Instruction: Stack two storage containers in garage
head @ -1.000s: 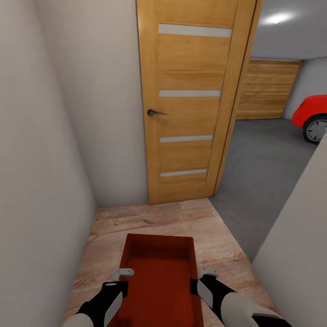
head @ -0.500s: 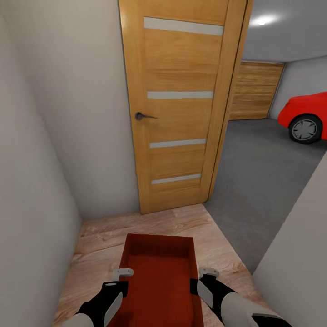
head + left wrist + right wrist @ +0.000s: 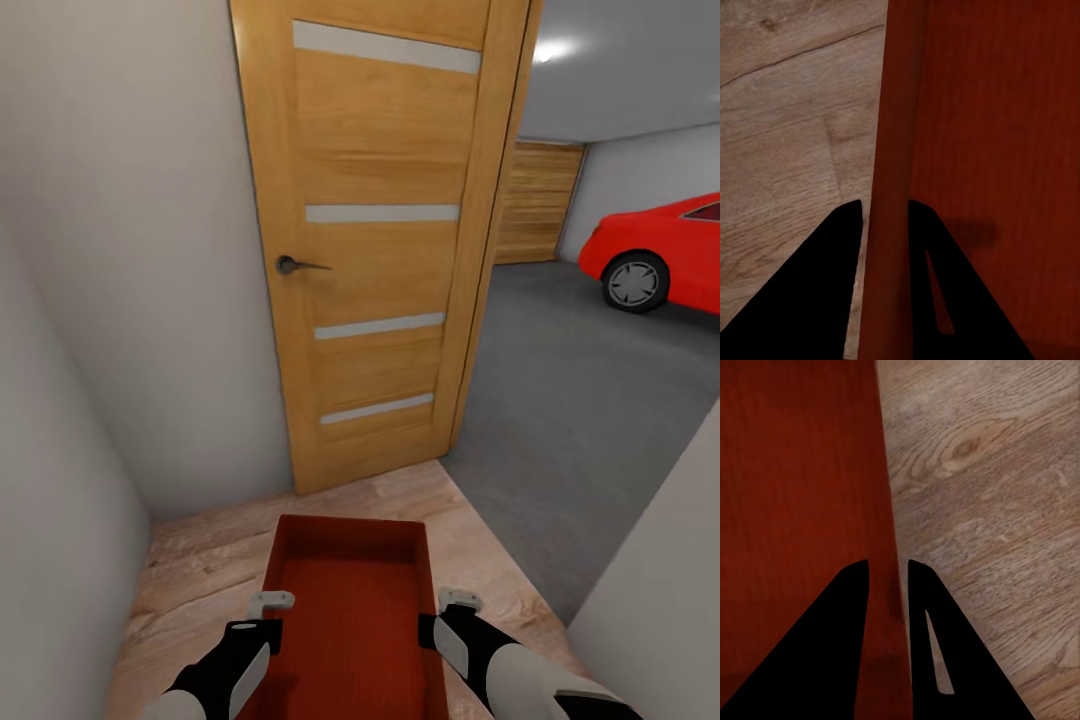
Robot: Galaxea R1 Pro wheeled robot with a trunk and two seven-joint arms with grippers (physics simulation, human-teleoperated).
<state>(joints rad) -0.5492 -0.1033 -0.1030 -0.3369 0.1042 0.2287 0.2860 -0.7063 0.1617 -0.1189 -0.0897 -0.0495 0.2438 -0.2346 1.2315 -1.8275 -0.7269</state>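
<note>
Presently, carried thing: we hold one red-orange, lidless, long shallow tray-like storage container with finely ribbed walls (image 3: 352,610), out in front of the trunk at 6 o'clock in the head view, above the light wood-plank floor (image 3: 210,565).
Left grip: our left gripper (image 3: 270,603) has its fingers (image 3: 840,247) narrowed onto the container's left long wall, one finger outside and one inside, as the left wrist view shows.
Right grip: our right gripper (image 3: 458,600) does likewise on the right long wall; its fingers (image 3: 851,600) straddle the rim, closed on it.
Weight, we judge: light, since thin walls and an empty inside suggest little mass; two arms share it easily.
Stiffness, we judge: fairly rigid plastic, though long thin walls may flex or bow if we squeeze or pull apart.
Slipperiness, we judge: the fine ribbing should give the fingers some bite; a smooth rim could still slide if the container tilts.
Where to hold: opposite long walls, near the middle of their length, keeps it level.
Surroundings: an open light-wood door with pale horizontal strips and a dark handle (image 3: 375,240) stands at 12 o'clock; the doorway at 1 o'clock opens onto the dark-grey concrete garage floor (image 3: 570,400), with a red car (image 3: 665,255) at 2 o'clock.
Second container: we cannot tell where it is.
</note>
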